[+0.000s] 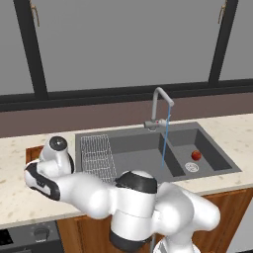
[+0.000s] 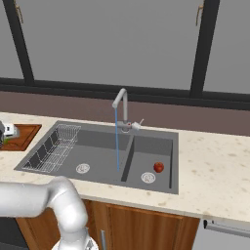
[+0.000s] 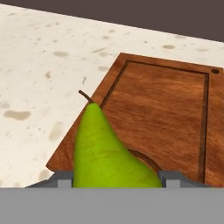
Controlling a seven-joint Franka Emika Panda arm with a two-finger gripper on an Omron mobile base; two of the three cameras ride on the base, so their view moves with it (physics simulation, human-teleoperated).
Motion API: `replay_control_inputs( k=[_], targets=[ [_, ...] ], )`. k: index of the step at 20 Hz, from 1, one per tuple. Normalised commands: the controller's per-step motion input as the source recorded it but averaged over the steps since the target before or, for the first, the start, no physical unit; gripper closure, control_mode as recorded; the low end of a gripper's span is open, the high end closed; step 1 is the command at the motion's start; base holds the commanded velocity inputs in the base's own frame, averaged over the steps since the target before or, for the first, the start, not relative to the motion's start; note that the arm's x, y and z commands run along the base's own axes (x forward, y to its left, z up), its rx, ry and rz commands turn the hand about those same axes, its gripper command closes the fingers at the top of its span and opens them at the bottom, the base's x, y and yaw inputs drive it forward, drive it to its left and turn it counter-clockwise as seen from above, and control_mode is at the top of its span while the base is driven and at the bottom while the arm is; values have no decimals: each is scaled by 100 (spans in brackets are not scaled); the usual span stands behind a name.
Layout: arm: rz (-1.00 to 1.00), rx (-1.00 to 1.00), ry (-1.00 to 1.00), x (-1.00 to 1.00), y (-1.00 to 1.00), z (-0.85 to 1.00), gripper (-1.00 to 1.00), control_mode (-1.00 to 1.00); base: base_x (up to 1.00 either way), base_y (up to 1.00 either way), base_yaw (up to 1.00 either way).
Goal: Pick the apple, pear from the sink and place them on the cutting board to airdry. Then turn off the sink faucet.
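The pear [image 3: 105,151] sits between the fingers [image 3: 169,178] in the hand view, yellow-green with its stem pointing away, and it looks clamped by them: the two grey tips flank its wide lower body with no gap to be seen. It hangs over the near corner of the cutting board [image 3: 166,109], the reddish wooden board lying on the speckled worktop [image 3: 39,65]; whether the fruit touches the wood yet cannot be told. In the right base view the board [image 2: 22,136] lies left of the sink [image 2: 97,151], with the gripper [image 2: 6,131] at its edge.

The apple [image 1: 196,155] is in the small side compartment of the sink, beside the round drain, apart from the wire rack [image 1: 96,155]. A thin stream of water [image 1: 164,141] falls from the sink faucet [image 1: 160,106], so the tap is on.

By my reading, the task is under halfway: the pear needs setting down and letting go, then the apple must be fetched, then the faucet lever turned.
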Motion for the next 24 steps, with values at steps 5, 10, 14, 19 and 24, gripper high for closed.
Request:
replay_control_inputs(
  k=[5, 10, 14, 19, 24],
  targets=[
    [0, -1, 1, 16, 5, -6, -100, -100, 0, 0, 0],
    [0, 0, 0, 16, 2, 7, -100, -100, 0, 0, 0],
    [0, 0, 0, 11, 8, 39, -100, -100, 0, 0, 0],
    [0, 0, 0, 0, 0, 55, -100, -100, 0, 0, 0],
    [0, 0, -3, -22, 0, 23, -100, -100, 0, 0, 0]
  ],
)
